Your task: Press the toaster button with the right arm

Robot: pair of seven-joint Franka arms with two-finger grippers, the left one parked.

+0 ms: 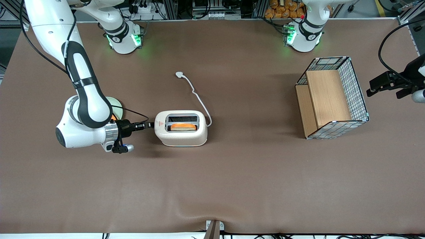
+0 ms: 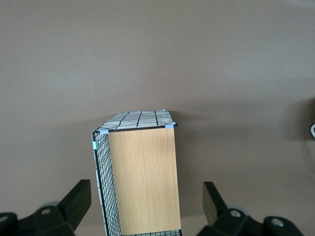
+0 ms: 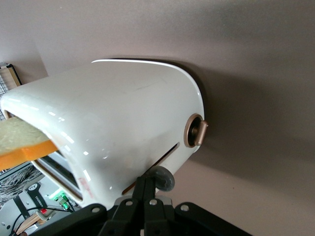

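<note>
The cream-white toaster (image 1: pixel 181 134) lies on the brown table with a slice of toast (image 1: pixel 185 127) in its grey-rimmed slot. My right arm's gripper (image 1: pixel 150 125) is tilted downward and its tips are at the toaster's short end, beside the red triangle mark (image 1: pixel 161 123). In the right wrist view the fingers (image 3: pixel 143 186) are shut together with nothing between them. Their tips touch the round grey toaster button (image 3: pixel 163 178) on the toaster (image 3: pixel 123 118). In the front view the button is hidden by the gripper.
The toaster's white cord and plug (image 1: pixel 179 74) trail farther from the front camera. A pale plate (image 1: pixel 117 109) lies under my right arm's wrist. A wire basket with wooden panels (image 1: pixel 332 98) stands toward the parked arm's end. A brass-coloured knob (image 3: pixel 196 131) sticks out of the toaster's side.
</note>
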